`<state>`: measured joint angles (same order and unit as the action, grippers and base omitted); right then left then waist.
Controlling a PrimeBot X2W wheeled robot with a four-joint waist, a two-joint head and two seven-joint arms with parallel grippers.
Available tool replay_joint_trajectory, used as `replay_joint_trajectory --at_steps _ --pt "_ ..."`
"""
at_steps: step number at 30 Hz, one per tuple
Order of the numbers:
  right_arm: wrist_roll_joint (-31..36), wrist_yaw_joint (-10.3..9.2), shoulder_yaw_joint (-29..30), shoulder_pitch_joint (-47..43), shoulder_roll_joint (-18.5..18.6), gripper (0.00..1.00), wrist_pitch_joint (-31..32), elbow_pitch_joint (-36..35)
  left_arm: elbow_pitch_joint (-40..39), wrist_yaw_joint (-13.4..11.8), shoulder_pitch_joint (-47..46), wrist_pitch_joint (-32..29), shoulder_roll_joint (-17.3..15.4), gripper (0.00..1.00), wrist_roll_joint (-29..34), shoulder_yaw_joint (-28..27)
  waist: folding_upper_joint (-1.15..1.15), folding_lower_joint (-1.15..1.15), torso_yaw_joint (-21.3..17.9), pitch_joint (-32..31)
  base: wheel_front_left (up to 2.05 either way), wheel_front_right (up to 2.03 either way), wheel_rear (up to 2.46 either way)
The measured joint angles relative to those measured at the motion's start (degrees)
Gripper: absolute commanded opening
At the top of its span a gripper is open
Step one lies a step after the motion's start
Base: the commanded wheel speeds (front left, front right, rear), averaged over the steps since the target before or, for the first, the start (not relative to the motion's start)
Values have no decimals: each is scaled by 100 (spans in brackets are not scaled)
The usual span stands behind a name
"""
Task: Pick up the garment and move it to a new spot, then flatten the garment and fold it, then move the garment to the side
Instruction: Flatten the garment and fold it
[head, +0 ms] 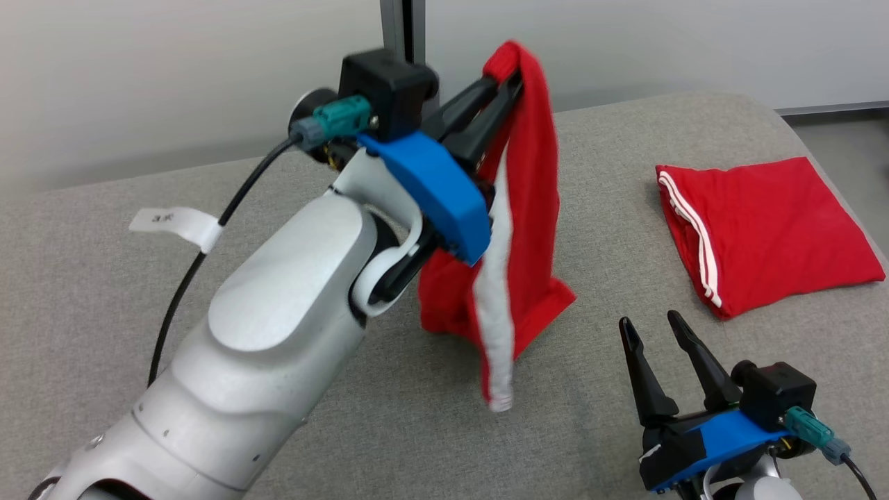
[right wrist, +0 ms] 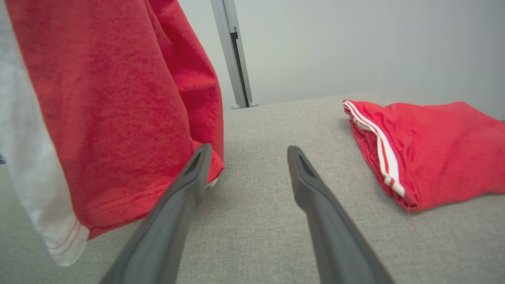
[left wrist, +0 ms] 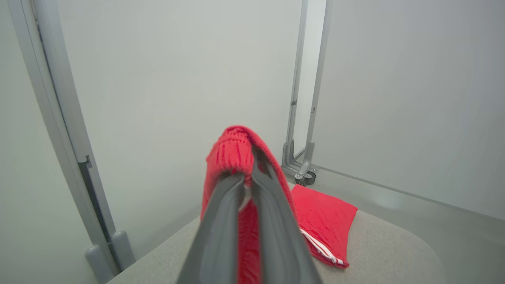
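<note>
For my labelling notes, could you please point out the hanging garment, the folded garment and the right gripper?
hanging garment [head: 535,208]: head view, red panel.
folded garment [head: 771,229]: head view, top face.
right gripper [head: 649,318]: head view, between fingertips.

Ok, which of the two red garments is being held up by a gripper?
The garment with the white panel, hanging from the left gripper, shut on its ribbed edge. The folded garment with white stripes lies flat on the table.
</note>
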<state>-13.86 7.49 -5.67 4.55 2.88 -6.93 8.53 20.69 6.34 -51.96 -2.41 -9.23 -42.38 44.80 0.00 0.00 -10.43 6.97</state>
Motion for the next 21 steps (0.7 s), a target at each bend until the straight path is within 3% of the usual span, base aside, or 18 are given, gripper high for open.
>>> replay_joint_trajectory --at_steps 5,9,15,21 --pt "-35 0 42 2 0 100 -75 63 285 -378 -369 168 432 0 -187 -285 0 0 -20 39 0 0 0" --pt "-45 0 102 3 1 100 -101 88 728 -694 -78 22 458 0 -322 -293 0 0 87 63 0 0 0" --pt "-38 0 144 10 1 100 -103 71 1262 -822 1089 -773 43 0 -823 -196 0 0 418 93 0 0 0" --pt "-24 0 115 29 0 100 -64 33 767 -893 2118 -1581 -581 0 -1288 -149 0 0 859 45 0 0 0"
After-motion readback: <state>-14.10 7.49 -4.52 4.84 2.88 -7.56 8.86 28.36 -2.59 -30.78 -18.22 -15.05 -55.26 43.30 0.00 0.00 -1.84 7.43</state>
